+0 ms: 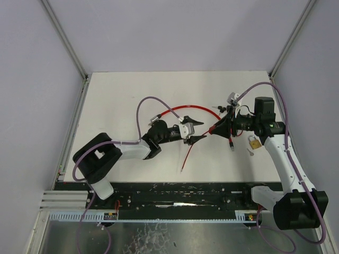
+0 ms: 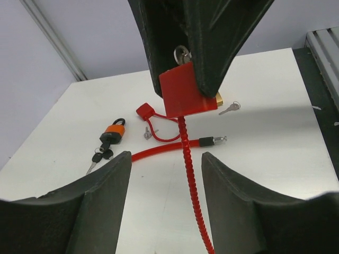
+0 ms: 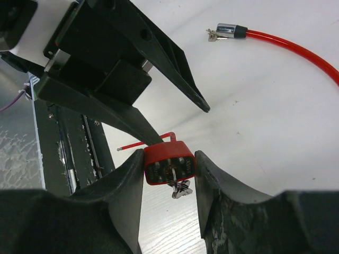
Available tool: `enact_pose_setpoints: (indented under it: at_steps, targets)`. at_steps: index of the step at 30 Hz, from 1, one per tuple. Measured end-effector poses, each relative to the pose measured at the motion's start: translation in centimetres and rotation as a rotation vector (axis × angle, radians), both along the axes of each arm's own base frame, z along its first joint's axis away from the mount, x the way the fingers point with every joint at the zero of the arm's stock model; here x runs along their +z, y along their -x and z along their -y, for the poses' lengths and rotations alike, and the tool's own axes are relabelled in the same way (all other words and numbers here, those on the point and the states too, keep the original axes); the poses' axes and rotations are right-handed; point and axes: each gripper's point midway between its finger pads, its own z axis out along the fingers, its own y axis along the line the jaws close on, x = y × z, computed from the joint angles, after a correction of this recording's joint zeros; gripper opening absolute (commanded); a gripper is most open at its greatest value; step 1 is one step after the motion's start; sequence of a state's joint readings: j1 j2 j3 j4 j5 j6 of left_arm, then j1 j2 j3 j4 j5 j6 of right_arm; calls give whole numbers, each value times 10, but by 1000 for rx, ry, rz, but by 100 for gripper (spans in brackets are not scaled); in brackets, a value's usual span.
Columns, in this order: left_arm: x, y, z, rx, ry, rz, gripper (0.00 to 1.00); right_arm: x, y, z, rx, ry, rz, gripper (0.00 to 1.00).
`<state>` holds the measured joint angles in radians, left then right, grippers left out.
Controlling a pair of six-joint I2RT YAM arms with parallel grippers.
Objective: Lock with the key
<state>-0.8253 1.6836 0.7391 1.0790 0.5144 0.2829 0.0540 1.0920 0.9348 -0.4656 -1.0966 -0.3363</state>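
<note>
One key [image 3: 179,189] sits in the keyhole of one red padlock [image 3: 169,164], pinched above the table [image 1: 122,100] by the right gripper [image 3: 169,156], a red cable [image 2: 190,174] running down from it, the left gripper [image 1: 202,130] spread empty just beside it, and one orange padlock [image 2: 114,131] lying well apart from it.
</note>
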Motion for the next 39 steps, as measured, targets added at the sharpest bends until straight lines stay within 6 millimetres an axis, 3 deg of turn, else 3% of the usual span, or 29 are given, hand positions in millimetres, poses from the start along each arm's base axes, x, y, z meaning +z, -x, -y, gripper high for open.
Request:
enact_pose_setpoints:
  at_steps: [5, 11, 13, 18, 21, 29, 33, 35, 39]
  targets:
    - [-8, -7, 13, -7, -27, -33, 43, 0, -3, 1, -14, 5, 1, 0]
    - [-18, -7, 23, -44, -53, -80, 1, 0, -7, 3, -30, 13, 11, 0]
    - [-19, -5, 25, -65, -61, -87, 0, 0, -8, 3, -33, 13, 15, 5]
    - [-20, 1, 26, -131, -78, -124, 0, 0, -7, 2, -29, 9, 9, 60]
    - [-19, 2, 20, -177, -84, -163, 0, 3, -5, 3, -14, -1, 27, 76]
    - [-14, 14, -12, -323, -93, -221, 0, 30, 10, 15, 23, 18, 246, 80]
    - [-9, 32, -18, -427, -98, -243, 0, 38, 19, 13, 97, 33, 400, 80]
    - [-8, 43, -21, -491, -106, -269, 0, 32, 23, 12, 144, 44, 478, 80]
    - [0, 63, -26, -611, -105, -309, 0, 2, 31, 10, 249, 72, 609, 76]
